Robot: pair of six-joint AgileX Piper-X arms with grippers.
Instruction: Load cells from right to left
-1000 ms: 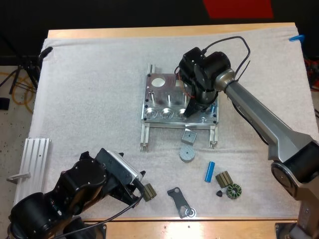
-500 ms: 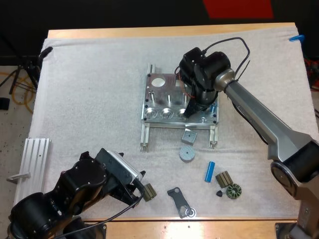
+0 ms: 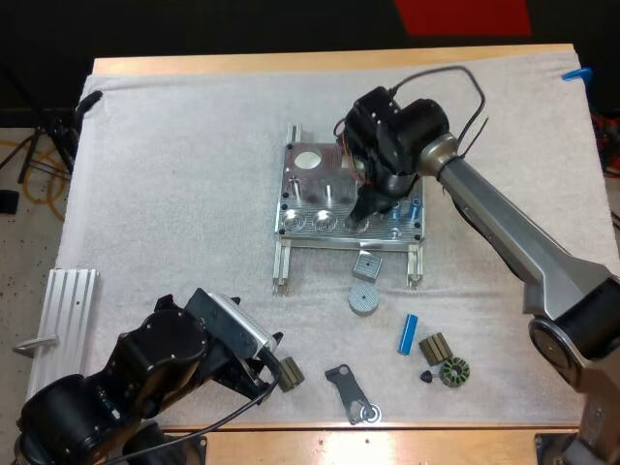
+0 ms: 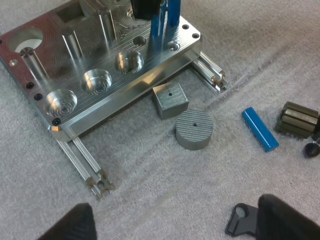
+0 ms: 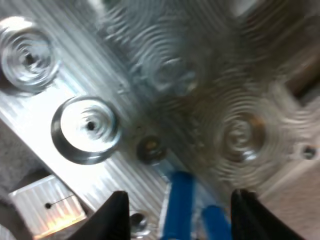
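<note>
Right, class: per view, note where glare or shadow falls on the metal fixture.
High view: the metal fixture glints along its front pockets. Left wrist view: bright-ringed pockets, shadow under its front edge. Right wrist view: glare on pocket rims.

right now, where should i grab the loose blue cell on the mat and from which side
I'd take the blue cell at its middle, from straight above, fingers across its round sides. It lies flat on the mat, so its long sides are free there, while an olive block sits close by its near end.
</note>
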